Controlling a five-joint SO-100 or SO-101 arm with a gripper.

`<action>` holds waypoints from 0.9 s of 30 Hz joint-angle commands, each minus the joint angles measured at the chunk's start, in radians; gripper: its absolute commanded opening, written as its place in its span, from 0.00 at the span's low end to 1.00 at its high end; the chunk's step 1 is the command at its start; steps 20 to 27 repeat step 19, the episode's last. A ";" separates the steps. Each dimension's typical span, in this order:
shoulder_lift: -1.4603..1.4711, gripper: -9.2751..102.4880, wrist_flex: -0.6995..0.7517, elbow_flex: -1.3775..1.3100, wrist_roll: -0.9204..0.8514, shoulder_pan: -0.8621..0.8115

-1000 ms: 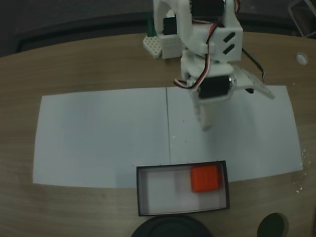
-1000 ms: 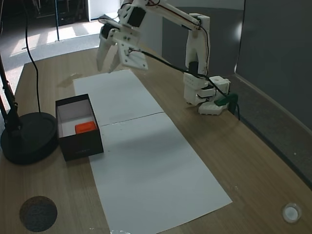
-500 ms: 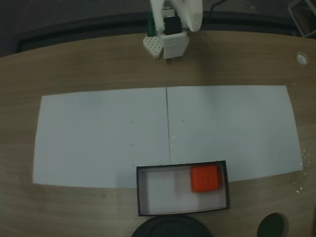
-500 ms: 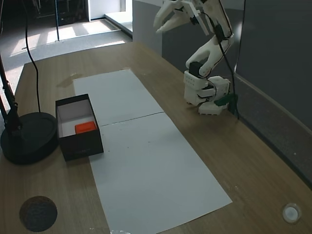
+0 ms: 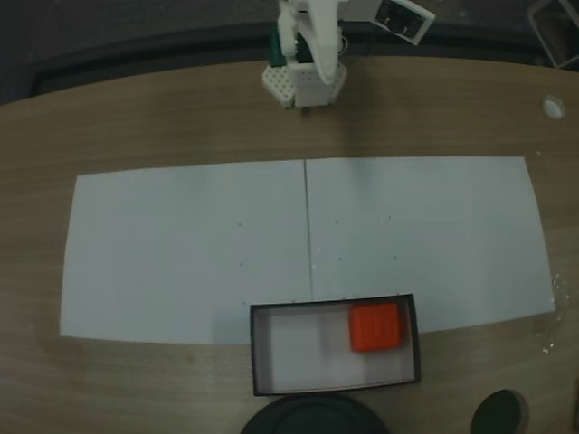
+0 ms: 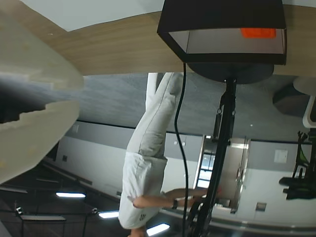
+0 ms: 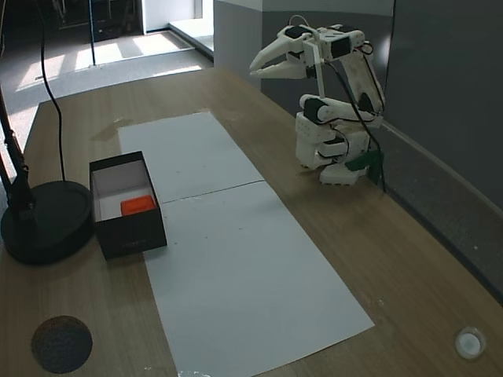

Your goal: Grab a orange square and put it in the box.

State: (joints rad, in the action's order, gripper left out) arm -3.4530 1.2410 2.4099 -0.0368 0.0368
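On the wooden table [image 5: 136,117], the box [image 5: 335,389] lengthwise left-right, holding the orange square [image 5: 375,326].

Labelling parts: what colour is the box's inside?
White, seen best in a fixed view: the box.

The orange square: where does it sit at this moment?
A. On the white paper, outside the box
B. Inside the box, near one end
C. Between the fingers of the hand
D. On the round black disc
B. In both fixed views the orange square lies on the white floor of the box, close to one end wall, while the hand is folded back near the arm's base, open and holding nothing.
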 commanded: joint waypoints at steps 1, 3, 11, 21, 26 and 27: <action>-0.020 0.08 -0.060 0.100 0.005 -0.005; -0.012 0.08 -0.118 0.196 -0.002 -0.005; -0.012 0.08 -0.249 0.646 0.003 0.008; -0.012 0.08 0.055 0.589 0.127 0.006; -0.012 0.08 0.055 0.589 0.127 0.006; -0.012 0.08 0.055 0.589 0.127 0.006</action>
